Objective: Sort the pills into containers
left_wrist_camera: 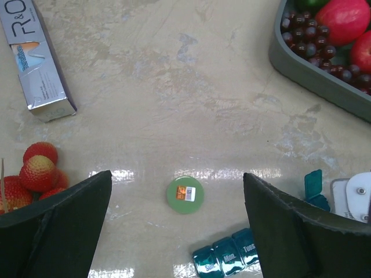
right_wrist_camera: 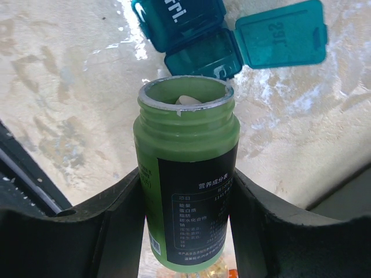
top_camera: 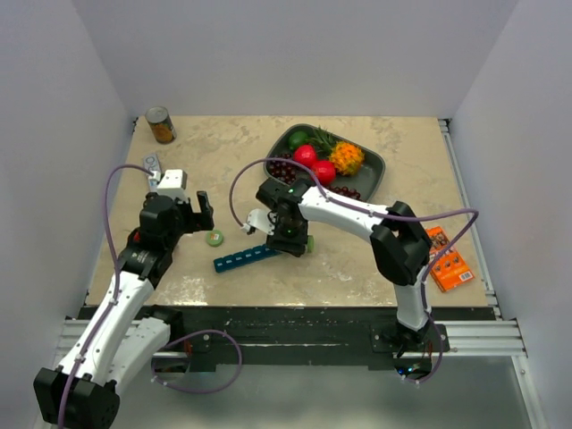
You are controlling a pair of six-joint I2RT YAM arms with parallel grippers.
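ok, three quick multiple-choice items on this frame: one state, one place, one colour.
1. The green bottle between the right fingers is:
A. Capped
B. Uncapped, a white pill at its mouth
C. Sealed with foil

2. Where is the green cap?
A. Screwed on the bottle
B. Flat on the table, near the pill organizer's end, not touching it
C. Inside an organizer compartment

3. What colour is the pill organizer?
A. Teal
B. Red
C. Yellow

Answers:
1 B: the right wrist view looks into the open mouth with the pill at the rim.
2 B: the left wrist view shows the cap on bare table, just clear of the day-labelled lids.
3 A: it is teal in every view.
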